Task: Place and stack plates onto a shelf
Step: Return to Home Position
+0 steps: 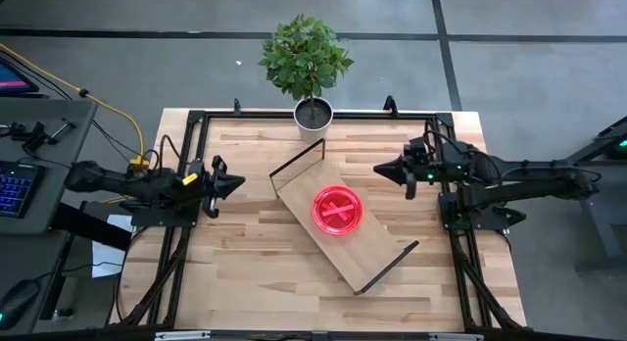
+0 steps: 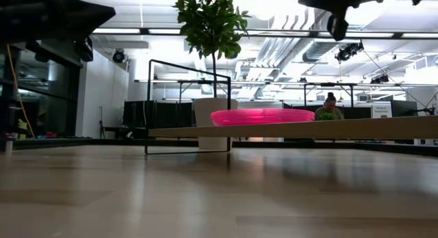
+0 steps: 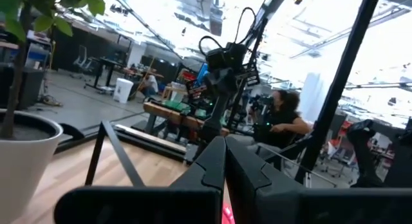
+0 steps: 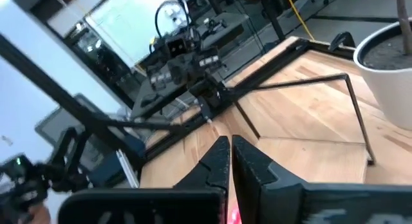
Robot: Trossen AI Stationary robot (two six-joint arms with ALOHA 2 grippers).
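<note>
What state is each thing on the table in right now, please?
shelf: flat on the table, set diagonally.
plates: one pile, resting mid-shelf.
left gripper: shut, empty, raised at the table's left.
right gripper: shut, empty, raised at the table's right.
plant pot: upright at the far edge.

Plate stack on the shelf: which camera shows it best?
High view: the plates show whole from above, divider ridges visible, mid-board on the shelf. Low view shows them edge-on, a thin pink band, count unclear. Both wrist views catch only a pink sliver.
</note>
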